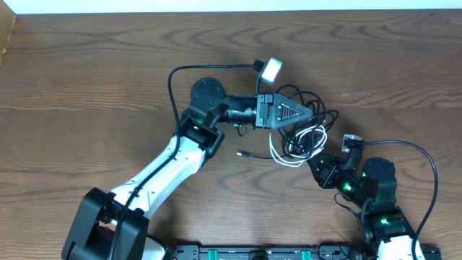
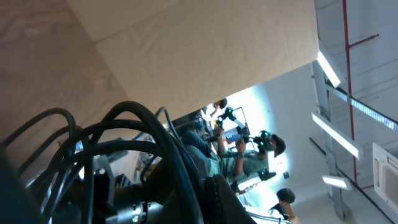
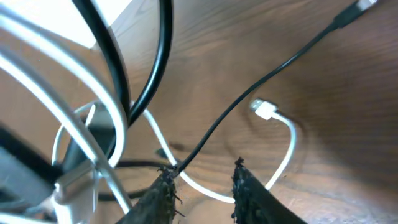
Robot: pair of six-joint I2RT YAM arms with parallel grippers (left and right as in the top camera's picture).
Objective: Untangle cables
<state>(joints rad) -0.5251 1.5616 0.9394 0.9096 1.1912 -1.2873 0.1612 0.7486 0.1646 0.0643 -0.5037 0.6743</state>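
Right fingers (image 3: 163, 196) parted astride white cable (image 3: 289, 140), wrist view; left fingers (image 1: 306, 112) clenched, seemingly on black cables (image 1: 310, 92).

**Both arms: reach and jaw state**

The left arm (image 1: 162, 167) leaves its base at the lower left and runs diagonally up and right along a white link to a black joint. There it turns, and the forearm lies level, pointing right. At its end, the left gripper (image 1: 312, 113) has dark wedge-shaped fingers tapered together to a single tip, jaws closed.

The right arm (image 1: 377, 182) stands at the lower right, folded compactly, with green lamps lit on its joints and the wrist directed up and left. In its wrist view, the right gripper (image 3: 202, 183) shows two dark fingers (image 3: 163, 194) with a clear gap between them, jaws parted.

The two gripper tips lie near each other, not touching.
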